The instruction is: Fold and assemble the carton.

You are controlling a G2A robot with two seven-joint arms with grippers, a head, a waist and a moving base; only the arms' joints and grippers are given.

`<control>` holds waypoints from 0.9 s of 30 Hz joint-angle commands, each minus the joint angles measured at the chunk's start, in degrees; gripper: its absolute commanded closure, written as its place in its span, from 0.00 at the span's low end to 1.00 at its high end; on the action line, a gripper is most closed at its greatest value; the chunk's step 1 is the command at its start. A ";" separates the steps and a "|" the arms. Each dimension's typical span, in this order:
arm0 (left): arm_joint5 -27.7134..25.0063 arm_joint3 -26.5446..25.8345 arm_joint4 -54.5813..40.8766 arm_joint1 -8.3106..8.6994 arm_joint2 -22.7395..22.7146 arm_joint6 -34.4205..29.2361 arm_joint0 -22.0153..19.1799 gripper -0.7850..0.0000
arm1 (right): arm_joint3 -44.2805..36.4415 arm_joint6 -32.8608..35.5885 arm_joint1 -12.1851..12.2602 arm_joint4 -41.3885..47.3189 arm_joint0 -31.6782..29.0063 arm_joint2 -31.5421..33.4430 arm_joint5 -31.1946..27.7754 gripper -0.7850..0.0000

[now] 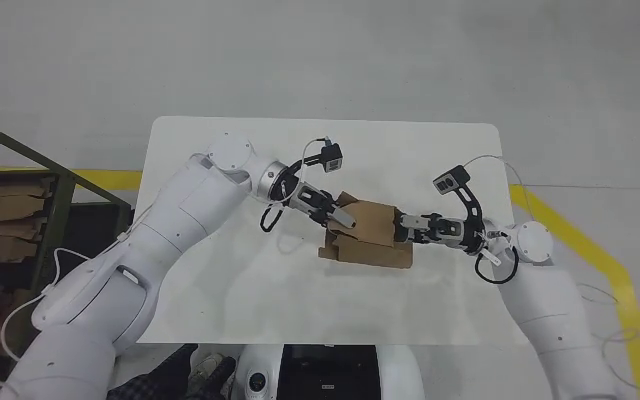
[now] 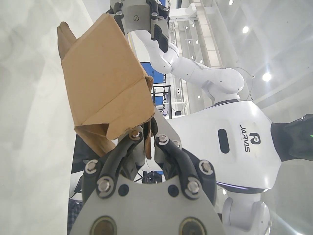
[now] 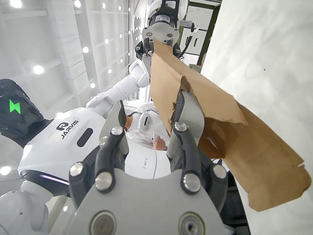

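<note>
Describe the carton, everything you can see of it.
The carton is plain brown cardboard, partly folded into a sleeve with creased panels and loose flaps. It is held between both arms over the white table. The left tool pinches one end's edge; the right tool, open, has one finger against the other end's torn edge.

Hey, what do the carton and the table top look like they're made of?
Carton: brown cardboard, matte, likely corrugated; creased fold lines and a ragged torn edge show. Table: smooth white top, probably laminate or painted board; the look leaves it open.
</note>
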 commanded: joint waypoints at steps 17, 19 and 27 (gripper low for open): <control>0.00 0.28 0.32 -0.52 0.28 0.00 -0.05 1.00 | 0.34 -1.13 -0.02 -0.09 0.21 -1.21 0.11 0.64; 0.00 0.41 0.30 -0.56 0.38 0.00 -0.14 1.00 | 0.24 -1.07 -0.01 -0.15 0.21 -1.35 0.18 0.65; 0.00 0.69 0.34 -0.66 0.57 0.00 -0.39 1.00 | 0.11 -1.53 0.06 -0.72 0.18 -1.65 0.52 1.00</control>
